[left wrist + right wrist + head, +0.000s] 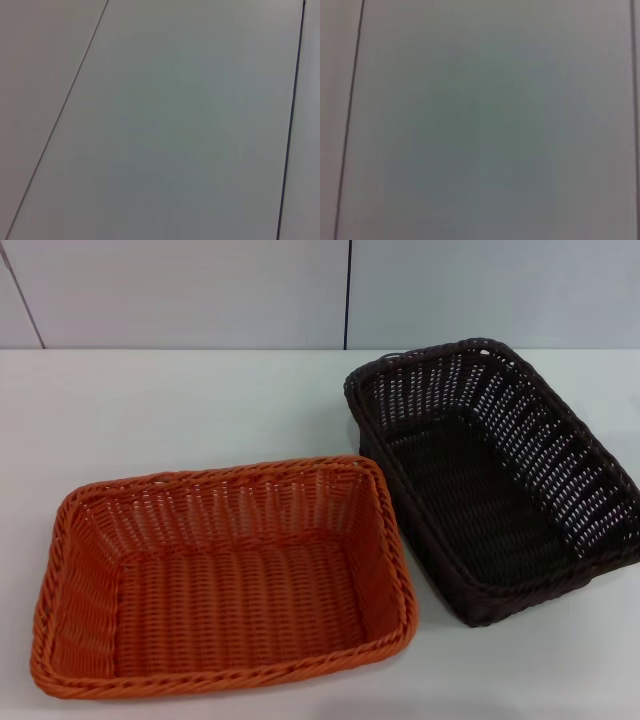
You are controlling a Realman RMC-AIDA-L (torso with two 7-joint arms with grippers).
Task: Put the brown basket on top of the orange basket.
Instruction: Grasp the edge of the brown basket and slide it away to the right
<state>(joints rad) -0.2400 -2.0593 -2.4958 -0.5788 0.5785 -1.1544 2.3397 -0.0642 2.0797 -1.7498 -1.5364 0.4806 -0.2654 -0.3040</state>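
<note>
While neither gripper shows in any view, two baskets sit side by side on a white table, nothing stacked yet.

Seen from the head camera: orange basket at about seven o'clock, empty and flat on the table; brown basket at about two o'clock, also empty, its near corner just beside the orange rim. Wrist cameras facing only pale panelled wall. Finger state: cannot tell, both out of sight. Judged as not begun: reaching, gripping, lifting and placing the brown basket all remain.
</note>
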